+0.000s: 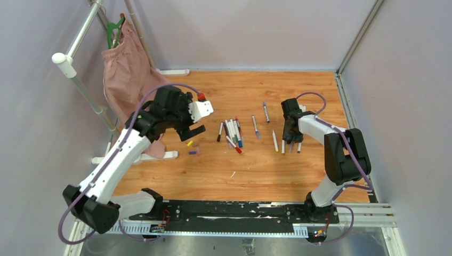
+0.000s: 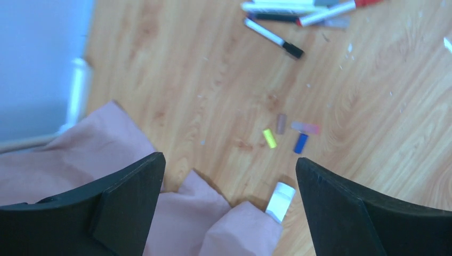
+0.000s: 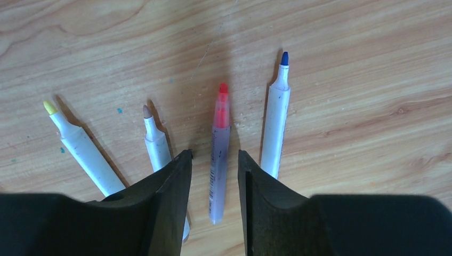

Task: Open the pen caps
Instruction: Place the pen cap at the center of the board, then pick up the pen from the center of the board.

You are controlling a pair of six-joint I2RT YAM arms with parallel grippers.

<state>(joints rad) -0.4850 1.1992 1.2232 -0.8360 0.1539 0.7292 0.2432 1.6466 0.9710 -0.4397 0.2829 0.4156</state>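
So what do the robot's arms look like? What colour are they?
The left arm and right arm are white tubes linked by chunky black joints. Each carries a thin purple cable looping alongside. The left gripper and right gripper have black, wedge-shaped fingers. A small red part sits on the white block at the left wrist.
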